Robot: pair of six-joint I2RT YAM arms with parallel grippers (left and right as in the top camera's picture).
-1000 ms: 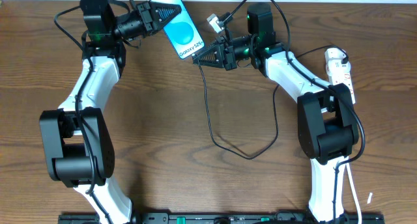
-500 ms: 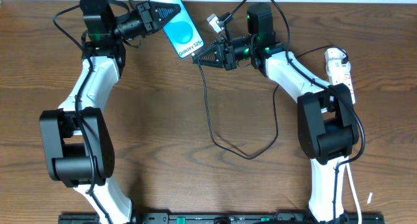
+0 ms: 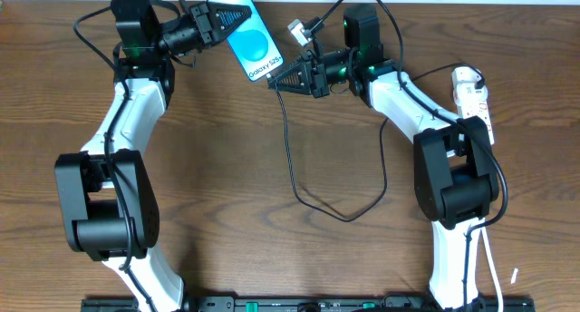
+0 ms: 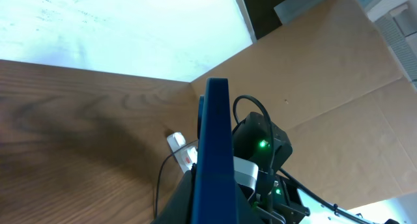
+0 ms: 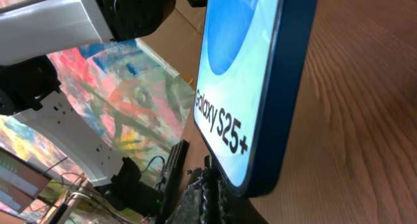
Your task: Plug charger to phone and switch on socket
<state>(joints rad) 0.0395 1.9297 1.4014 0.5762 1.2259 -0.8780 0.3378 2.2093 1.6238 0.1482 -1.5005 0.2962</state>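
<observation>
The phone is at the far edge of the table, lifted and tilted, its blue screen facing up in the overhead view. The left pincer is clamped on the phone's upper end; in the left wrist view the phone rises edge-on from between the fingers. Just below the phone's bottom edge the right pincer has its tips drawn together on the plug end of the charger. In the right wrist view the phone's lower corner hangs right over the dark fingers, but the plug tip and the port are both hidden, so I cannot tell whether they are touching.

The step in hand looks like seating the plug. To do it well, the tip should be lined up with the phone's long axis and pushed straight in. The left arm should hold firm against that push so the phone does not slip or swing.

From the phone's bottom edge the charger's cable drops towards the near side of the table, then loops round to the phone's right and climbs back. That slack should spare the plug any tug. The socket lies well to the right of the phone, partly under the right arm's elbow, so that arm must clear away before the switch can be reached.
</observation>
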